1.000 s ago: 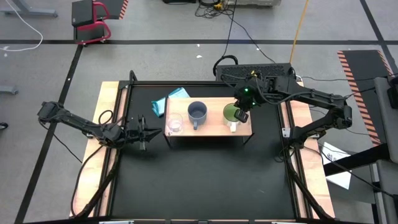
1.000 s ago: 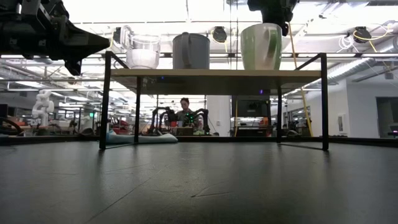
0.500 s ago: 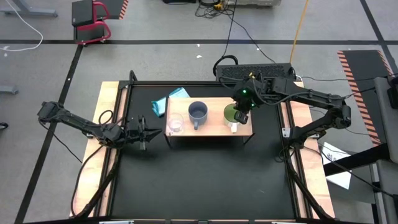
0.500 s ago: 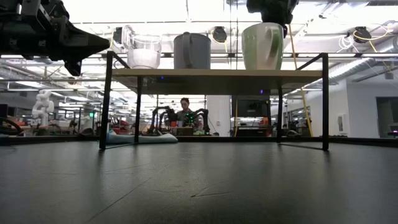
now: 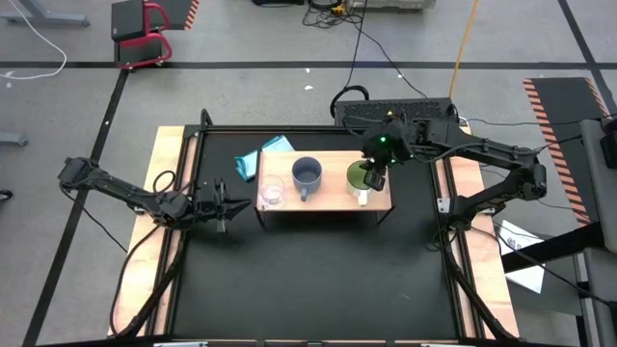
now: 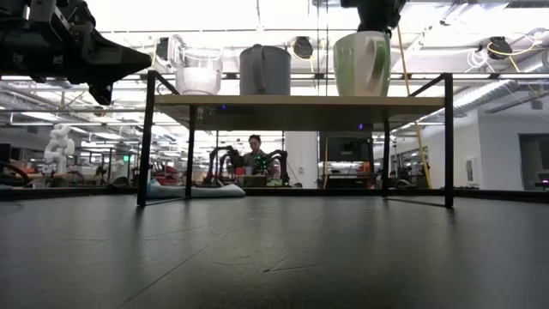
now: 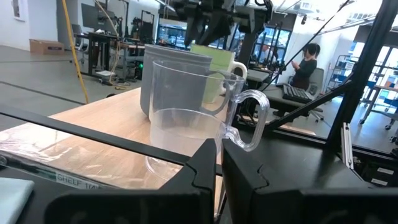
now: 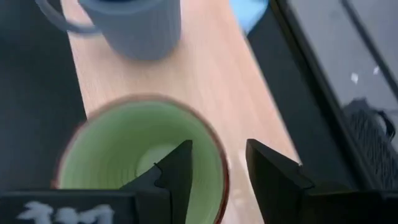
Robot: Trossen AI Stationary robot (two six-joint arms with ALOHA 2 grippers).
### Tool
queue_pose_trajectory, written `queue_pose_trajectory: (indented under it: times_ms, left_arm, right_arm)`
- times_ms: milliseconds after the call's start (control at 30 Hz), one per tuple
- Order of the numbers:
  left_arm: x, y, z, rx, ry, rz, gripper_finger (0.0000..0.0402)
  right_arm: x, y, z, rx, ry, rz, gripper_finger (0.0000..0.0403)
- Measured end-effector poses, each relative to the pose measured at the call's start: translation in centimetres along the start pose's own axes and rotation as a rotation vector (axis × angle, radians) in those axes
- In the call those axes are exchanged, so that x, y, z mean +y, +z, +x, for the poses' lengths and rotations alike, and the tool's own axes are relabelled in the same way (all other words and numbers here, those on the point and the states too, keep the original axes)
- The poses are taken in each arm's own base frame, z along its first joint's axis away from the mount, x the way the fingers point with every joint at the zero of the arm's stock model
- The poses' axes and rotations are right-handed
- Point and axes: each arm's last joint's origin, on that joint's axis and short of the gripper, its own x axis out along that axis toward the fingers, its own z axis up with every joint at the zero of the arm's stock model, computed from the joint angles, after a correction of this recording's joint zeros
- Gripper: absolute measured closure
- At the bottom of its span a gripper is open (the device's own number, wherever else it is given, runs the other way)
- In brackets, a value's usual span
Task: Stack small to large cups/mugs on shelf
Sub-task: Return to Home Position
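Low view, foreground: the bare black table (image 6: 274,257) fills the lower half of the frame.

Mid-frame: the shelf (image 6: 296,100) is seen on dark legs, its plank top spanning the centre. Three vessels stand upright on the plank in a row, apart from one another: glass cup (image 6: 198,70) at left, grey mug (image 6: 264,70) at centre, green mug (image 6: 362,64) at right.

The left gripper (image 7: 219,149) is held at the upper left of the low view, off the shelf's left end and facing the glass cup. Its fingers are pressed together and nothing is held.

The right gripper (image 8: 217,149) is seen at the top edge of the low view, directly over the green mug. Its fingers are spread, one over the mug's mouth and one outside the rim. Nothing is grasped. Contact with the rim cannot be told.

High view, behind the shelf: a blue cloth (image 5: 275,146) is noted on the table, upper left of the plank.

Far background, low view: a person (image 6: 254,154) is seen under the shelf, at centre frame.
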Motion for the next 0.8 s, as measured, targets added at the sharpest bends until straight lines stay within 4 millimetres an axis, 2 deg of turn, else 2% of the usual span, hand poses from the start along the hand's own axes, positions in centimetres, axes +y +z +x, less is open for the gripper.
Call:
queue_pose_trajectory:
  times_ms: [200, 433, 633, 800]
  left_arm:
    - [0.0, 0.0, 0.0, 0.0, 0.0, 0.002, 0.0376]
    - [0.0, 0.1, 0.0, -0.01, -0.002, -0.003, 0.0376]
    - [-0.1, 0.2, 0.0, -0.017, -0.033, -0.009, 0.0376]
    - [-0.1, 0.2, 0.0, -0.017, -0.035, -0.009, 0.0376]
  right_arm:
    - [-0.1, -0.2, -2.4, -0.111, 0.002, -0.008, 0.0257]
    - [0.2, -1.8, -5.9, -0.187, 0.016, -0.043, 0.0257]
    - [1.4, -4.0, -8.2, -0.272, 0.075, -0.079, 0.0261]
    - [1.9, -6.3, -9.3, -0.337, 0.116, -0.094, 0.0291]
